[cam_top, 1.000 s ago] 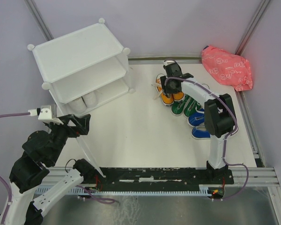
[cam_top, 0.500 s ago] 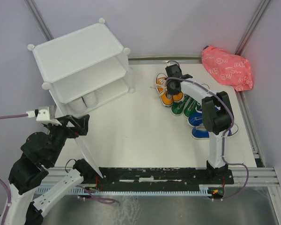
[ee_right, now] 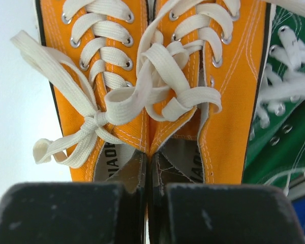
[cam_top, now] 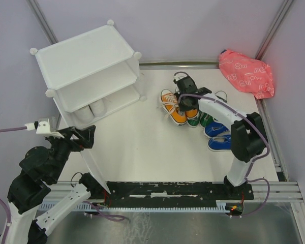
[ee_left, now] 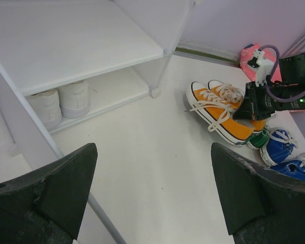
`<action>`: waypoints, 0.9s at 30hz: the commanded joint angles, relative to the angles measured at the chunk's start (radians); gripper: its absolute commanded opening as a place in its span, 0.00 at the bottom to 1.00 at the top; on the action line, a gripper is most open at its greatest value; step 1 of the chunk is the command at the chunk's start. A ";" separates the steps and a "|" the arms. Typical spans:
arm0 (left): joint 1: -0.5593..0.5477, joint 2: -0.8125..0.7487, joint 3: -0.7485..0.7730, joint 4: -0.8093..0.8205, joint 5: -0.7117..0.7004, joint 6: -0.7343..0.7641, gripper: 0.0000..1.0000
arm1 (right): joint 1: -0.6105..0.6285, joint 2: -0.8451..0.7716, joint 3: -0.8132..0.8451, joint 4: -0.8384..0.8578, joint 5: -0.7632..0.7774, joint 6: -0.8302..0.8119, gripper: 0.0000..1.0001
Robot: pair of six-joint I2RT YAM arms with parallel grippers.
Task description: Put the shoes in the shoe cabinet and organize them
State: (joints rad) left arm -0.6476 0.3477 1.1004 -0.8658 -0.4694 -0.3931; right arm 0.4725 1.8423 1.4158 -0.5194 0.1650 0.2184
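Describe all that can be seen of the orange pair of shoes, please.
The orange shoes are small canvas sneakers with white laces in loose bows, metal eyelets, white soles and toe caps. They are held upright, side by side and pressed together, just above the white table, right of the cabinet in the top view and outside it. The green pair lies lower, to one side. The right gripper is shut on their two inner walls at the heel openings.
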 commanded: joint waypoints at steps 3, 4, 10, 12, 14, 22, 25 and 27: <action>0.002 0.001 0.002 -0.136 0.004 -0.047 0.99 | 0.198 -0.253 0.041 -0.107 0.013 0.021 0.02; 0.001 0.002 0.003 -0.136 0.005 -0.047 0.99 | 0.222 -0.266 0.039 -0.122 0.021 0.031 0.02; 0.001 -0.004 0.009 -0.138 0.017 -0.055 0.99 | 0.319 -0.333 -0.004 -0.186 -0.006 0.067 0.02; 0.001 -0.004 0.010 -0.137 0.020 -0.058 0.99 | 0.357 -0.347 -0.012 -0.200 -0.026 0.062 0.02; 0.002 -0.004 0.009 -0.136 0.019 -0.058 0.99 | 0.389 -0.352 -0.023 -0.186 -0.041 0.055 0.02; 0.002 0.003 0.000 -0.125 0.014 -0.052 0.99 | 0.431 -0.250 -0.031 0.091 -0.132 0.021 0.02; 0.002 0.008 0.005 -0.129 0.008 -0.042 0.99 | 0.437 -0.158 0.035 0.158 -0.162 -0.005 0.02; 0.002 0.012 0.010 -0.134 0.000 -0.036 0.99 | 0.437 -0.089 0.090 0.187 -0.179 -0.013 0.02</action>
State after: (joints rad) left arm -0.6476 0.3477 1.1133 -0.8833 -0.4686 -0.3931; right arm 0.9081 1.6882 1.3621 -0.6014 0.0250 0.2390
